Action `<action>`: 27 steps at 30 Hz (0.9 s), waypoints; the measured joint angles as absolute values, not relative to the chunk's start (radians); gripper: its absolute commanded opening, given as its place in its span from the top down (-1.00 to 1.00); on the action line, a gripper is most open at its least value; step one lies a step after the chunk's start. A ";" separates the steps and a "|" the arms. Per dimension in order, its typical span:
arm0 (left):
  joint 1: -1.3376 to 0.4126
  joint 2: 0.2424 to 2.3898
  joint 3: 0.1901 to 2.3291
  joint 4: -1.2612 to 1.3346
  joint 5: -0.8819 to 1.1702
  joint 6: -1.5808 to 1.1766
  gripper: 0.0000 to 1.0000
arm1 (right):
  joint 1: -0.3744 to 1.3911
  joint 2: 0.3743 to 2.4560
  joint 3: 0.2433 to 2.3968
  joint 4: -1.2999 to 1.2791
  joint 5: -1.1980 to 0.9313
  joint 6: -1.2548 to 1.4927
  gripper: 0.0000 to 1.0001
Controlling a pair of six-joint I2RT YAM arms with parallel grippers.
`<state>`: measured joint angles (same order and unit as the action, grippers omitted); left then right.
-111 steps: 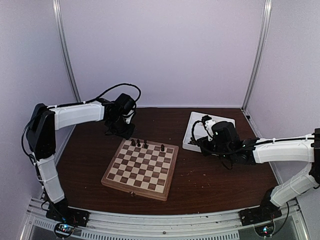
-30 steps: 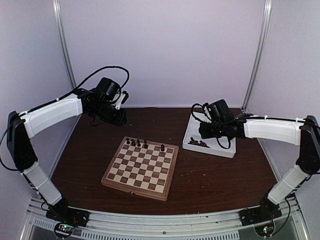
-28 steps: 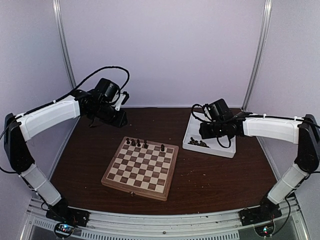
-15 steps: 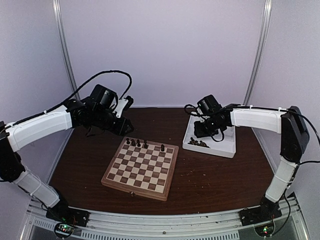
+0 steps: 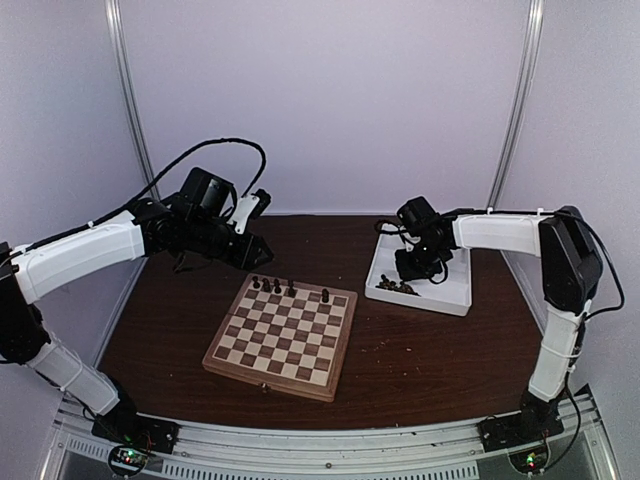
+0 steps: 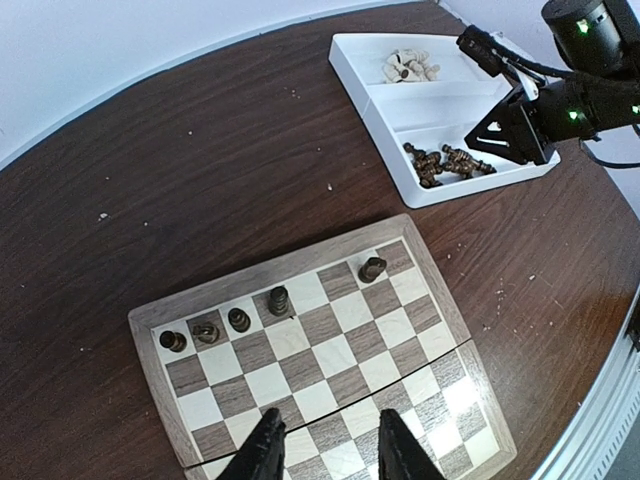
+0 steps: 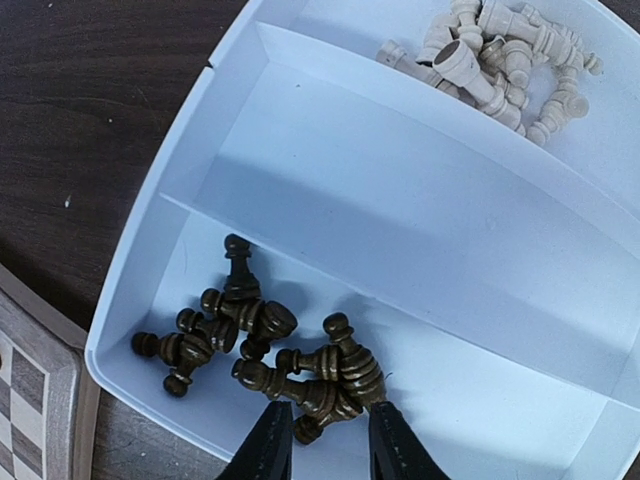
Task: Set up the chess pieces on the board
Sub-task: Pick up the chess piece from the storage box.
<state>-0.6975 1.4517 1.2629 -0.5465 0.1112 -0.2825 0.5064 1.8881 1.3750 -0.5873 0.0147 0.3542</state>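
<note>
My right fingers point(image 7: 268, 445), slightly apart, straddle the nearest of the dark pieces point(image 7: 300, 385) heaped in the near left part of the tray point(image 7: 430, 190), while my left fingers point(image 6: 262, 455), apart and empty, hover over the board point(image 6: 330, 390).

The dark brown wooden tabletop point(image 5: 420, 345) carries two things. The board point(image 5: 275, 347) lies near its middle, turned a little askew to the near edge. The white tray point(image 5: 455, 292) lies off the board's far right corner, apart from it, with bare wood between. Pale specks point(image 6: 331, 185) dot the wood behind and right of the board.
</note>
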 measured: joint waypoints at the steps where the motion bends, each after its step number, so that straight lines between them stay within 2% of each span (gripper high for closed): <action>1: -0.698 1.453 1.263 -0.546 0.112 -0.282 0.34 | 0.503 1.897 1.380 -0.591 0.015 0.350 0.42; 27: -0.698 1.480 1.262 -0.546 0.113 -0.282 0.34 | 0.471 2.085 1.486 -0.606 0.009 0.335 0.55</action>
<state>-0.6975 1.4803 1.2621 -0.5465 0.1127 -0.2821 0.4706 2.0846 1.4857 -0.6060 0.0086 0.3351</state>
